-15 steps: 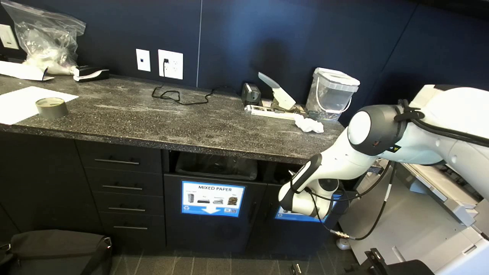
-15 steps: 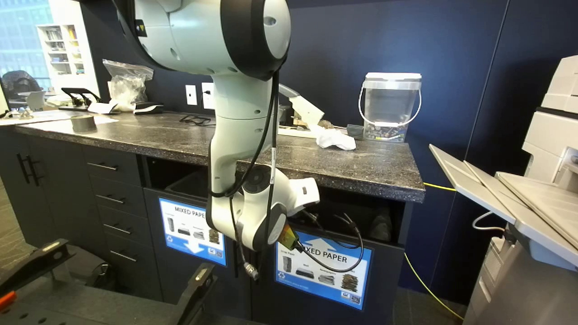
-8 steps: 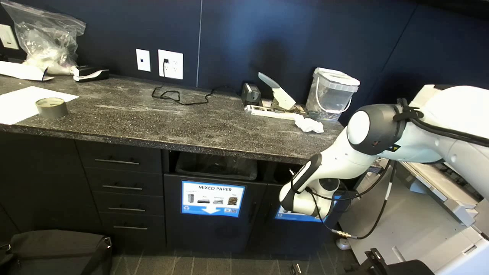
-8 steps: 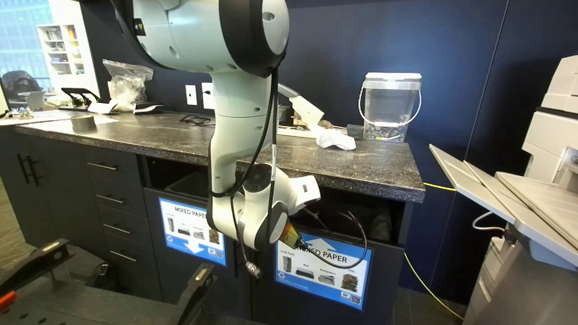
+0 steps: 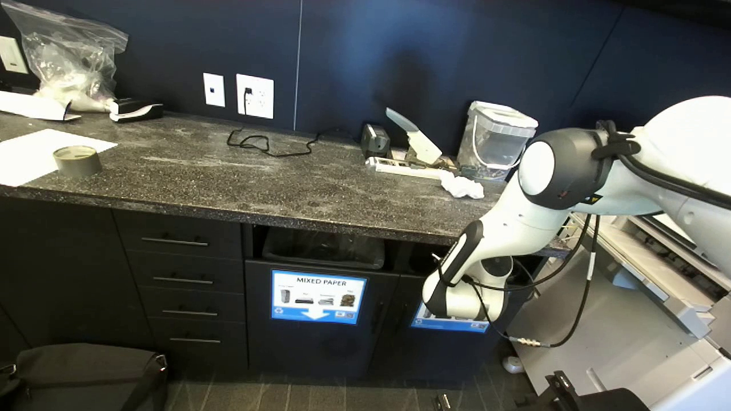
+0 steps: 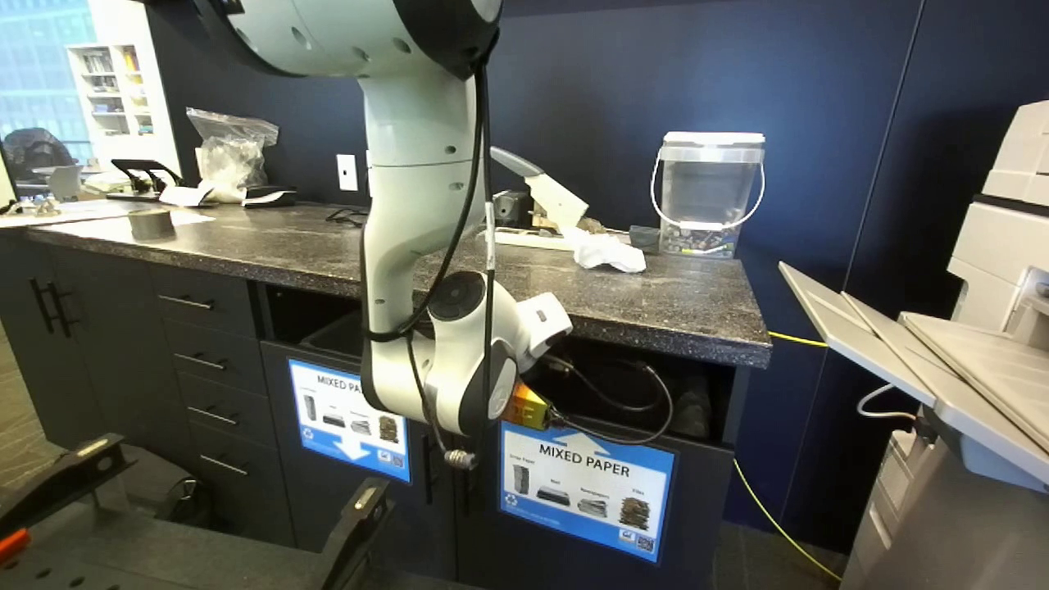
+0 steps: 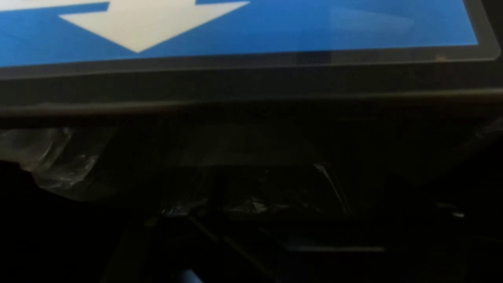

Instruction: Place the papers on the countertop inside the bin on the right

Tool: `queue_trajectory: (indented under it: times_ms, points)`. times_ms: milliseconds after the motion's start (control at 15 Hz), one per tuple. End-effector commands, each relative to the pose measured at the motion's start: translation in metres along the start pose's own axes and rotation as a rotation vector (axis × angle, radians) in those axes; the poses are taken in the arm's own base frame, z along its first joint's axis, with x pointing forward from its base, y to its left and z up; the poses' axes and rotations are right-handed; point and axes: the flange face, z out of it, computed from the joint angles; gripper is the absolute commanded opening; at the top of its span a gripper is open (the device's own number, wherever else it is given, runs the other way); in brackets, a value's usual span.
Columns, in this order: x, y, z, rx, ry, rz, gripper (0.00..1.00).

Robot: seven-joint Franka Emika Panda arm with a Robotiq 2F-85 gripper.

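Note:
A crumpled white paper lies on the speckled countertop towards its right end, beside the clear tub; the paper also shows in an exterior view. Under that end is the bin, with a blue-and-white label and a dark slot above. My hand reaches into this slot, so both exterior views hide the fingers. Very dark in the wrist view, my gripper appears open inside the bin: two faint fingertips stand wide apart, and no paper can be made out between them. Shiny plastic lining shows beneath the label's edge.
A twin bin with another label stands to the left. The clear tub and a paper punch sit at the countertop's back. Farther left are a tape roll and a plastic bag. A printer borders the right.
In the last half second the arm has risen, lifting the wrist slightly and uncovering more of the bin's label. The crumpled paper on the countertop has not moved.

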Motion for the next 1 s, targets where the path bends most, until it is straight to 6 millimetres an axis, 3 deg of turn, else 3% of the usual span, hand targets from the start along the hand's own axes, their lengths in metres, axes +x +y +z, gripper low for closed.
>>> queue_trajectory:
  times_ms: [0,400,600,933]
  points:
    - [0.017,-0.007,-0.035,0.033,-0.097,-0.076,1.0]
    - [0.028,-0.008,-0.083,0.119,-0.406,-0.213,1.0]
    - [0.044,-0.004,-0.108,0.122,-0.562,-0.286,1.0]
    - [0.105,0.001,-0.15,0.128,-0.691,-0.39,1.0]
